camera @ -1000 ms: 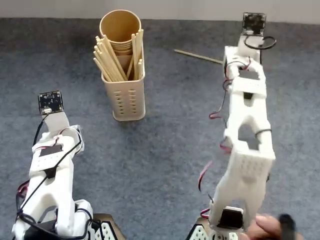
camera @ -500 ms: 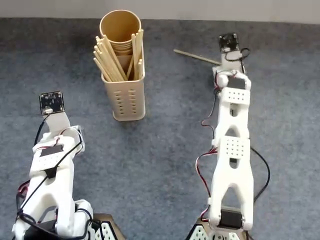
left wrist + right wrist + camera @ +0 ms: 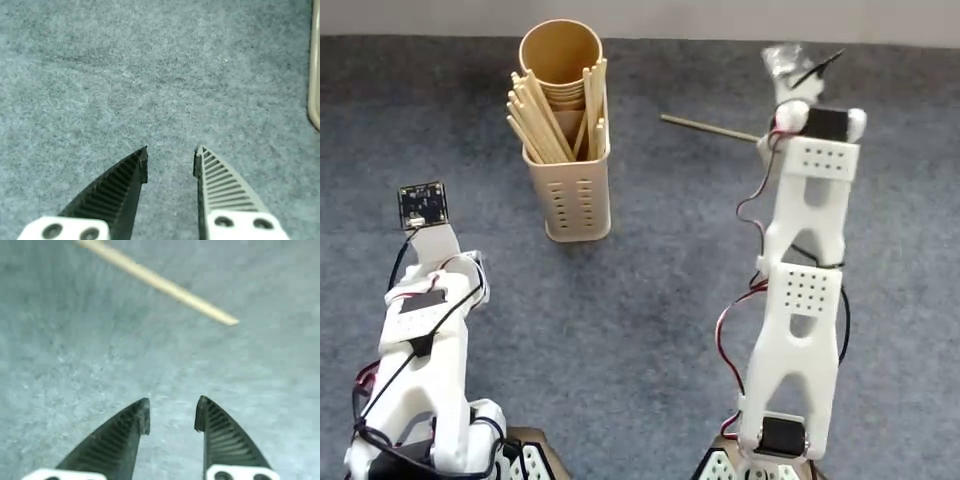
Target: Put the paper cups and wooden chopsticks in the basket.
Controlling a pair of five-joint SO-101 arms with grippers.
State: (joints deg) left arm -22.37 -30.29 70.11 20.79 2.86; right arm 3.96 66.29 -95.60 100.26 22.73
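High view, looking down on your table: the basket [image 3: 570, 205] stands upright on the grey carpet [image 3: 650, 290]. It already holds a stack of paper cups [image 3: 561, 60] and a bundle of chopsticks [image 3: 545, 125] leaning beside them. One loose chopstick [image 3: 708, 125] lies flat on the carpet, well apart from the basket. Its end runs up to your right arm [image 3: 805, 250], which is stretched out toward the table's far side. Your left arm [image 3: 420, 330] sits folded on the near side, away from the basket.

For the jaws, you need the wrist cameras. Right wrist view: the right gripper [image 3: 172, 417] is spread apart and holds nothing, hanging over the carpet. The loose chopstick [image 3: 160, 282] lies slantwise ahead of the fingertips and clear of both. Left wrist view: the left gripper [image 3: 170, 160] is likewise apart and empty above the carpet, with a sliver of the basket's wall [image 3: 315, 75] off to one side.
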